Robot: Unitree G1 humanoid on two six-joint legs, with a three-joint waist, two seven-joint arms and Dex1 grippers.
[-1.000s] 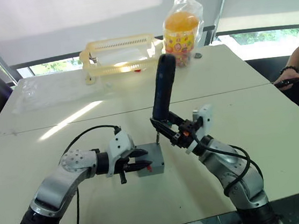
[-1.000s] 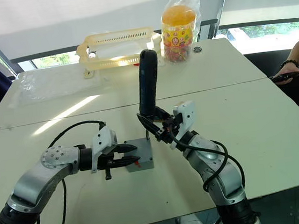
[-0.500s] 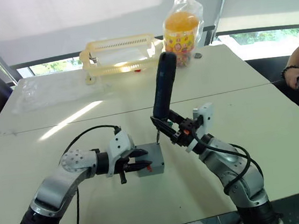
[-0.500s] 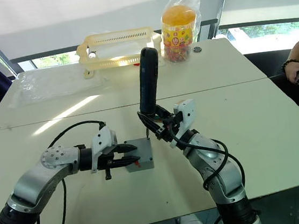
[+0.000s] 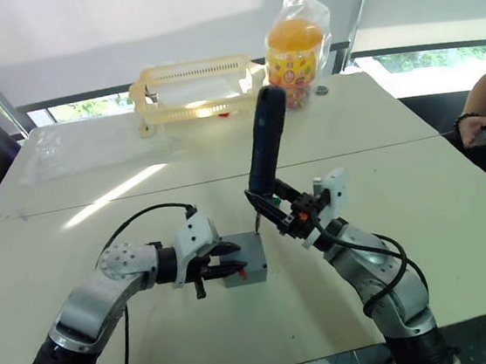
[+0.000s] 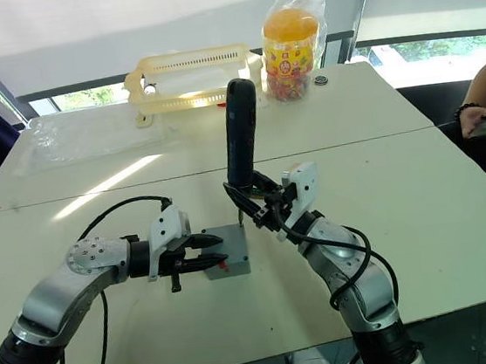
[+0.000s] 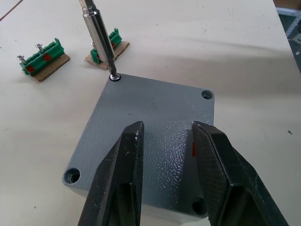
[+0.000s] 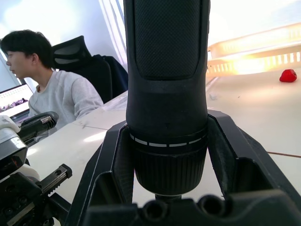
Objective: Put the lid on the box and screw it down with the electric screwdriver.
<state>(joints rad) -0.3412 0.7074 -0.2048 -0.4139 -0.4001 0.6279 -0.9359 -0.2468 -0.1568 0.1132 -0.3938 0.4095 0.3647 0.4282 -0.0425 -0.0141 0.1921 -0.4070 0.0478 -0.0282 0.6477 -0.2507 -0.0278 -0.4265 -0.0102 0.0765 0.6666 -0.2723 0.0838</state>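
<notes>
Two grippers share the job: the left gripper straddles the box, fingers apart over its lid, steadying it, while the right gripper clamps the screwdriver upright, bit seated in a corner screw.

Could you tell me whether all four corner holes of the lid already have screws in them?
No: the lid shows three empty corner holes, and the electric screwdriver has its bit on a screw at the fourth.

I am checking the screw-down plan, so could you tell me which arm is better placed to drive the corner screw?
The right: its gripper holds the screwdriver upright, bit on a screw at one corner of the lid. The left gripper, fingers apart, is at the box.
</notes>
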